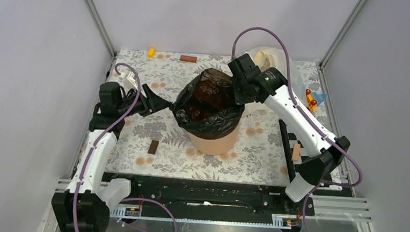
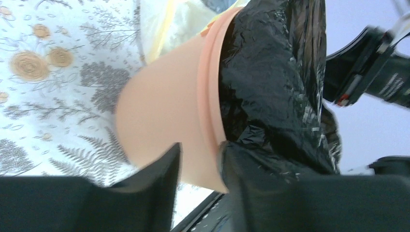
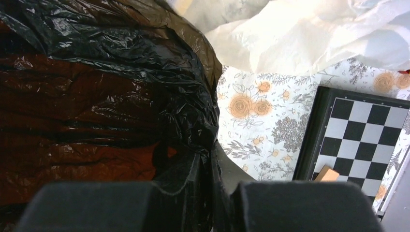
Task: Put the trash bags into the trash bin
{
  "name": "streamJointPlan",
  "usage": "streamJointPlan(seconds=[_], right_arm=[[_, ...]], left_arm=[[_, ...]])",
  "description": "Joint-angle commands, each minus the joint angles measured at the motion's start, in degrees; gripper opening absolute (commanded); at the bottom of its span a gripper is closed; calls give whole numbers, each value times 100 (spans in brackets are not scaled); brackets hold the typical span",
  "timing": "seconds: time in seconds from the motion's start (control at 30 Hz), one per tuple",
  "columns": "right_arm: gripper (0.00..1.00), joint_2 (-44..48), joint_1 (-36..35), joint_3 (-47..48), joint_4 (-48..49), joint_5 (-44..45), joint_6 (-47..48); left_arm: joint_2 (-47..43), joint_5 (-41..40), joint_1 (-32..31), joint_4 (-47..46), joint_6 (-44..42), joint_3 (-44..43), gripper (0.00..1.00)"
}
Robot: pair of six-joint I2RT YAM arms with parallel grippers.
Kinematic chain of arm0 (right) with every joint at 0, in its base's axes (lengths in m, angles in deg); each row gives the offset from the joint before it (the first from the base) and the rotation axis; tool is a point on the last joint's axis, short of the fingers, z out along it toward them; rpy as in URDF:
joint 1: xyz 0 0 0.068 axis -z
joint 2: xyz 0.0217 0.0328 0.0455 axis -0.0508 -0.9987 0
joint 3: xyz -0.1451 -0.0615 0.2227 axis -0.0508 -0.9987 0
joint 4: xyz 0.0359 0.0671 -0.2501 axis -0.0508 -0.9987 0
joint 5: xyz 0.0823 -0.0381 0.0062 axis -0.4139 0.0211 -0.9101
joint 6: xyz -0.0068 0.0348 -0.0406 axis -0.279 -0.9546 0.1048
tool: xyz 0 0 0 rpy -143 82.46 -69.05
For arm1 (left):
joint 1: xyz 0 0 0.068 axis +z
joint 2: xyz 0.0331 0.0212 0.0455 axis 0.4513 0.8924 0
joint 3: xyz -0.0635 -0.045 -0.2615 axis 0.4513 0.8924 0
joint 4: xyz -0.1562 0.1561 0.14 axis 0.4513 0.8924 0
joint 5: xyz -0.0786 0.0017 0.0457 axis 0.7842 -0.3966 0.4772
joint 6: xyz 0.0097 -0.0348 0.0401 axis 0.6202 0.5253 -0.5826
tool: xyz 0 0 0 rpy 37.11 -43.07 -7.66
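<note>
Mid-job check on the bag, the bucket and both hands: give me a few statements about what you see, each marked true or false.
1. The black trash bag is spread over the rim of the peach bucket. True.
2. The right hand is pinching the black trash bag's film. True.
3. The cream-white bag is inside the bucket. False: the cream-white bag lies on the table behind the peach bucket, at the far right.
4. The left hand holds the cream-white bag. False: the left hand is at the peach bucket's left side, jaws apart.
5. A small wooden block lies on the checkerboard. True.
</note>
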Motion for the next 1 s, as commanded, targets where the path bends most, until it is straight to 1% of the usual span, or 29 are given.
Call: streamJointPlan(seconds=[0.0, 0.07, 0.1, 0.17, 0.2, 0.23, 0.37, 0.4, 0.47, 0.5, 0.57, 0.6, 0.63, 0.77, 0.83, 0.9, 0.97], right_arm=[[13, 397, -38, -284, 370, -259, 3], [16, 403, -42, -357, 406, -252, 3], [20, 397, -42, -397, 436, -257, 16], [40, 398, -38, -452, 498, -309, 76], [44, 409, -40, -488, 538, -337, 98], [47, 431, -35, -532, 592, -354, 110], [50, 471, -32, -588, 687, -278, 136], [55, 479, -29, -588, 703, -262, 143], [73, 521, -30, -599, 744, -203, 194], [79, 572, -29, -613, 776, -151, 206], [87, 698, -29, -682, 900, 4, 256], [89, 766, -36, -720, 945, 71, 280], [91, 824, -30, -734, 981, 139, 308], [93, 1053, -29, -815, 1123, 260, 390], [93, 1237, -33, -936, 1283, 164, 433], [94, 1474, -27, -1134, 1558, -6, 447], [95, 1647, -21, -1275, 1758, -104, 440]], left_arm=[[-318, -592, 23, 1054, -723, -135, 64], [-473, -1191, 40, 1470, -844, -313, 76], [-551, -1472, 56, 1636, -882, -411, 80], [-760, -2019, 84, 1849, -914, -574, 89], [-934, -2248, 86, 1903, -917, -662, 93], [-1079, -2466, 86, 1920, -882, -702, 95], [-1486, -3113, 86, 2014, -797, -1056, 98], [-1552, -3236, 90, 2053, -792, -1177, 98], [-1684, -3190, 86, 1979, -810, -1353, 98], [-1741, -2938, 86, 1822, -826, -1387, 98], [-1785, -2186, 86, 1318, -841, -1373, 99], [-1752, -1862, 79, 1089, -838, -1340, 99], [-1677, -1765, 43, 1039, -829, -1385, 99], [-1375, -1745, -280, 981, -1161, -1734, 99], [-1174, -1783, -582, 962, -1299, -1930, 99], [-887, -2153, -1034, 1044, -1487, -2151, 99], [-570, -2968, -1738, 1290, -1711, -2439, 99]])
